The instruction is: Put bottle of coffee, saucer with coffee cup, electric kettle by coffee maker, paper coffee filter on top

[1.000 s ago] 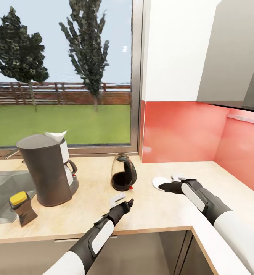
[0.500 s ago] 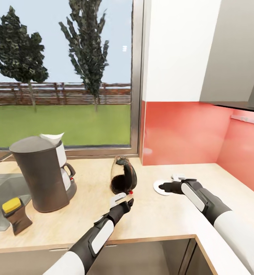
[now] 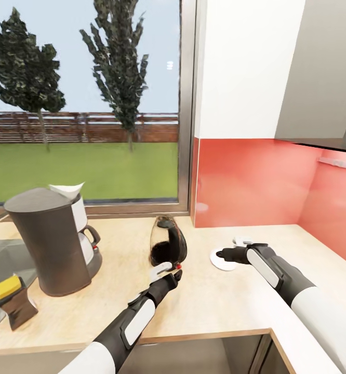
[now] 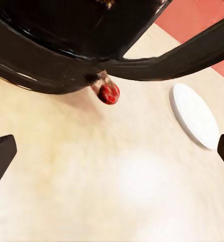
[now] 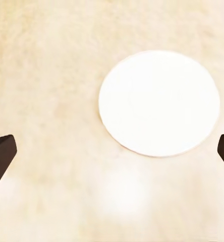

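Observation:
The dark grey coffee maker [image 3: 51,246] stands on the kitchen countertop [image 3: 220,301] with a white paper coffee filter [image 3: 66,189] on its top. The bottle of coffee [image 3: 11,301], with its yellow lid, sits beside it near the front edge. The glass electric kettle [image 3: 168,243] [image 4: 66,45] stands mid-counter, its red dot [image 4: 109,93] facing my left gripper [image 3: 169,271] [image 4: 112,156], which is open just short of the base. The white saucer [image 3: 222,259] [image 5: 160,103] [image 4: 195,116] lies flat under my open right gripper [image 3: 231,248] [image 5: 112,151]. The coffee cup is out of view.
A steel sink [image 3: 1,259] is set into the counter at the left, behind the bottle. A window [image 3: 84,104] runs along the back, and a red backsplash [image 3: 245,182] wraps the right corner. The counter turns towards me along the right.
The whole picture has shifted, so the camera has moved: the coffee maker and bottle now sit further left. My left gripper is closer to the kettle's base. The right gripper stays over the saucer.

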Motion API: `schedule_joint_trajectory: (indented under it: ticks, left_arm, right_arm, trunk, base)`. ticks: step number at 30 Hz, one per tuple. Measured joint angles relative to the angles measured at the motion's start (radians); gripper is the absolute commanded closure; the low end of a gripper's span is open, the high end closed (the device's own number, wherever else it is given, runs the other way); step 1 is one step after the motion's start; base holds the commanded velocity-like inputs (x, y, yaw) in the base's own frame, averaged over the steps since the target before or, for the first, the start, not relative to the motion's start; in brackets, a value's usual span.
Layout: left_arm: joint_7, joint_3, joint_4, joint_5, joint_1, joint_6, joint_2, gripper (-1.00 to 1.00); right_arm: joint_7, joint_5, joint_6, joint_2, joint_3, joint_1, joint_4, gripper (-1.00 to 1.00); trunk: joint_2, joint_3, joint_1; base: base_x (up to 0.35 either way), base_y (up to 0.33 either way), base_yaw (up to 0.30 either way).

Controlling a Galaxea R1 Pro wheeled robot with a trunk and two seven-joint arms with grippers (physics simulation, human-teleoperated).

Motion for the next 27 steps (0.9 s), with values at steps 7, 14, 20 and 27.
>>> schedule_joint_trajectory:
  ticks: [7, 14, 20, 27]
  left_arm:
    - [0.000, 0.001, 0.001, 0.000, 0.000, 0.000, 0.000, -1.00]
    - [-0.001, 0.001, 0.001, 0.000, 0.001, 0.000, 0.000, -1.00]
    - [-0.001, 0.001, 0.002, 0.000, 0.001, 0.000, 0.000, -1.00]
    - [-0.001, 0.001, 0.004, 0.001, 0.002, 0.001, 0.000, -1.00]
  right_arm:
    - [0.000, 0.000, 0.000, -0.001, 0.000, 0.000, 0.000, -1.00]
    - [0.000, 0.000, 0.000, -0.002, 0.000, 0.000, 0.000, -1.00]
    - [0.000, 0.000, 0.000, -0.002, 0.000, 0.000, 0.000, -1.00]
    - [0.000, 0.000, 0.000, -0.001, 0.000, 0.000, 0.000, -1.00]
  trunk:
    - [0.000, 0.000, 0.000]
    - [0.000, 0.000, 0.000]
    - [0.000, 0.000, 0.000]
    - [0.000, 0.000, 0.000]
  base:
    - [0.050, 0.000, 0.000]
    - [0.004, 0.000, 0.000]
    - [0.000, 0.000, 0.000]
    - [0.116, 0.000, 0.000]
